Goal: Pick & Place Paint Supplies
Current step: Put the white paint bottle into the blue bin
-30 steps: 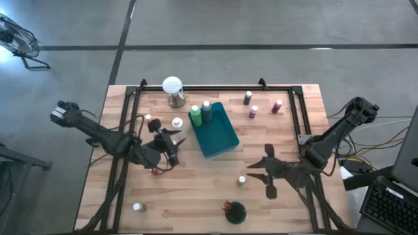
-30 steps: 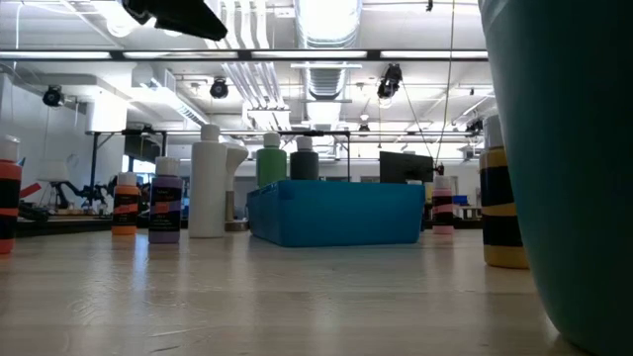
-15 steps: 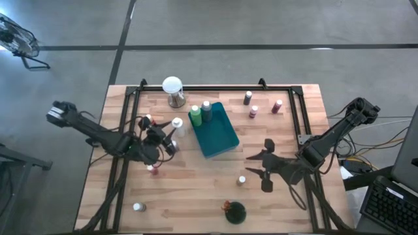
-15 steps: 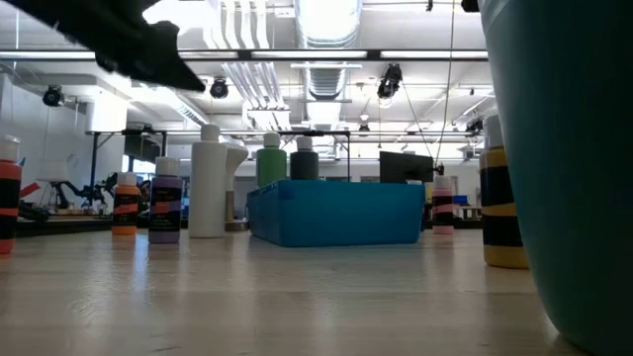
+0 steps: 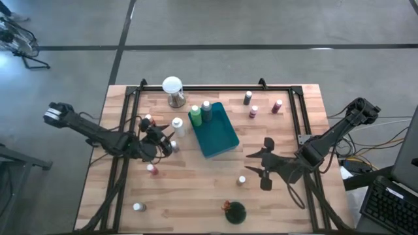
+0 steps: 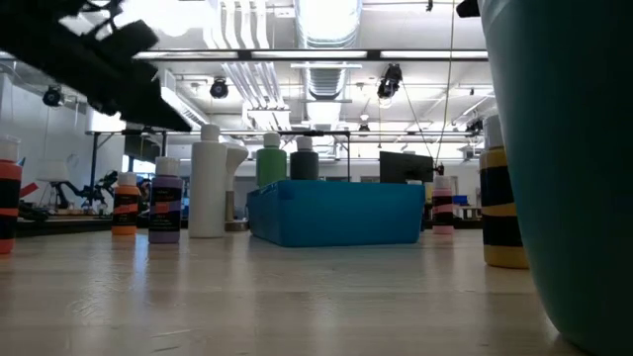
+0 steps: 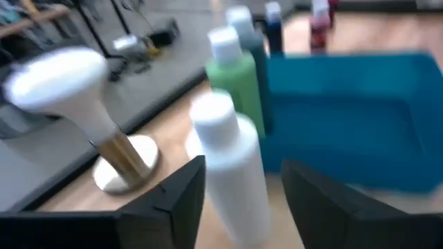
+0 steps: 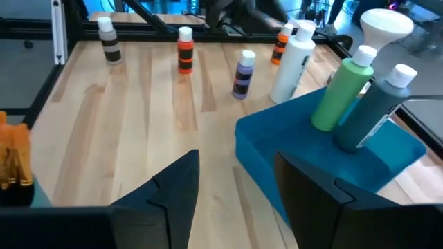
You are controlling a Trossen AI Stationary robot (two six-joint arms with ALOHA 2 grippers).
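Note:
My left gripper (image 5: 168, 140) (image 7: 243, 166) is open, well above the table just near of a white bottle (image 5: 177, 124) (image 7: 232, 162); the bottle stands upright on its base in line with the gap between the fingers. The teal tray (image 5: 221, 138) holds a light green bottle (image 5: 194, 116) and a dark green bottle (image 5: 206, 109), both upright. My right gripper (image 5: 258, 166) (image 8: 232, 169) hovers open right of the tray, touching nothing. Small bottles stand left of the tray: orange (image 8: 282, 43), purple (image 8: 243, 75), red (image 8: 184, 50).
The white globe on its metal base (image 5: 172, 90) stands at the far edge. Three small bottles (image 5: 253, 111) stand far right, one (image 5: 241, 181) near my right gripper, one (image 5: 138, 207) near left. A dark green cup (image 5: 234, 211) sits at the near edge. A black frame (image 5: 130, 104) borders the table.
My left gripper has come down and gone toward the far edge, closing in on the white bottle; in the low view its dark shape has sunk in from the upper left. The bottles and the tray have stayed put.

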